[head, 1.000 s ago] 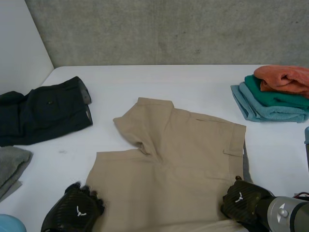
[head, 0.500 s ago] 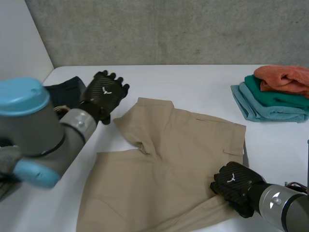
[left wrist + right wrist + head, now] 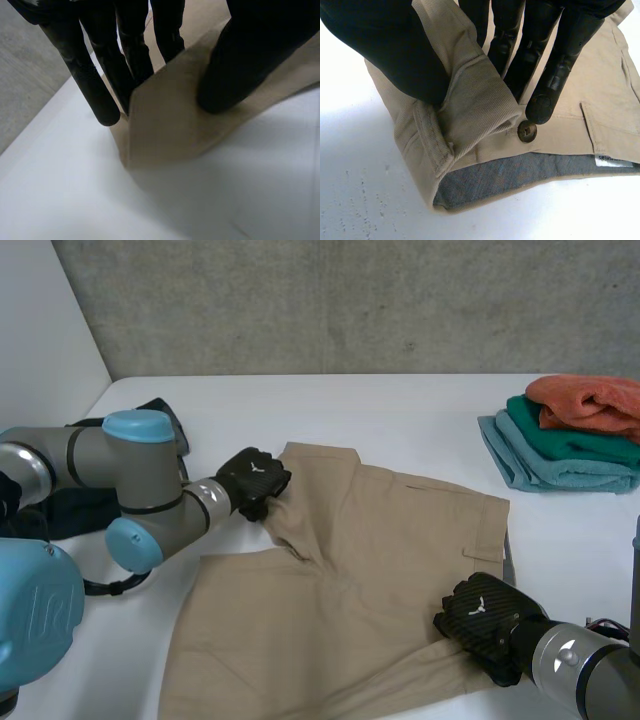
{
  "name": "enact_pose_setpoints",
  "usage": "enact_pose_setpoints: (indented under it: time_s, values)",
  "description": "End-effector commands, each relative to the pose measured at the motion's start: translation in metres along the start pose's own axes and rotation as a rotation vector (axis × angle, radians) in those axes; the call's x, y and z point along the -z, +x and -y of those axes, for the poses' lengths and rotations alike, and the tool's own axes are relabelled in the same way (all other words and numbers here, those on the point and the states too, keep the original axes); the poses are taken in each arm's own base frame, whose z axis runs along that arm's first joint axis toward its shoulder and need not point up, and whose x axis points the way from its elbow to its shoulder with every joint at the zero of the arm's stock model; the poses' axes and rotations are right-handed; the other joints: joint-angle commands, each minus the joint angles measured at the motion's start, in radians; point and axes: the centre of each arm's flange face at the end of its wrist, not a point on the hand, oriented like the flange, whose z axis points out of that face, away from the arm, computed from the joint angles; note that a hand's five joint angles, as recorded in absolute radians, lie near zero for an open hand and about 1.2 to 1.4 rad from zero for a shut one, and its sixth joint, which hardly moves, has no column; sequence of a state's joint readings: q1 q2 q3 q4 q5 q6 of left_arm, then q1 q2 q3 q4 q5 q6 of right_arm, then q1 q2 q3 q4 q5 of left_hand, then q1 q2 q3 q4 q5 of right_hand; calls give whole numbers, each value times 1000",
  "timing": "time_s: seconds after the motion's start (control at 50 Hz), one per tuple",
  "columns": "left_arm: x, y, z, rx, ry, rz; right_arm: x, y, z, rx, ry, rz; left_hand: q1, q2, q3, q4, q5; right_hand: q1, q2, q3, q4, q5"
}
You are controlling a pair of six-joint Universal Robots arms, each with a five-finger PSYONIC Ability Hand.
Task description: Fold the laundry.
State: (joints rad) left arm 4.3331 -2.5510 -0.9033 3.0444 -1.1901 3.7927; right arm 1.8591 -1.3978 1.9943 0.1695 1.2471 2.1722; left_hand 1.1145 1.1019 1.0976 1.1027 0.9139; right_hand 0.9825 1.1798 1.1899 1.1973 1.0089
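Tan shorts (image 3: 380, 570) lie spread on the white table (image 3: 400, 410) — the left hand (image 3: 252, 480) pinches a far leg-hem corner, and the right hand (image 3: 480, 620) grips the near waistband beside its button (image 3: 526, 131). Dark folded trousers (image 3: 60, 512) lie partly behind the left arm — a towel stack (image 3: 565, 445) sits well apart.

Bright, even light (soft shadows beneath the cloth (image 3: 170, 125)).

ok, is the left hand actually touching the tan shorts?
Touching. The left wrist view shows the left hand pinching a corner of the tan shorts between thumb and fingers.
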Motion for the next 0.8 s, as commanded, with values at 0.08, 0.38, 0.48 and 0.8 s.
enact_pose_setpoints:
  time_s: [0.08,0.38,0.48,0.8]
  values:
    - [18,-12,11,0,-58,89,0,0,0,2,3,-4,282,294,299,294,308,414,217,206,199,213]
    - [53,-17,-10,9,-174,288,0,-1,-1,-2,-3,0,282,294,299,294,308,414,217,206,199,213]
    - [60,-15,-16,19,-200,293,0,-2,-1,-2,-4,3,180,193,197,192,206,414,217,206,199,213]
    - [114,-13,29,2,-131,330,-3,5,3,-55,30,-32,-458,-445,-441,-446,-432,414,217,206,199,213]
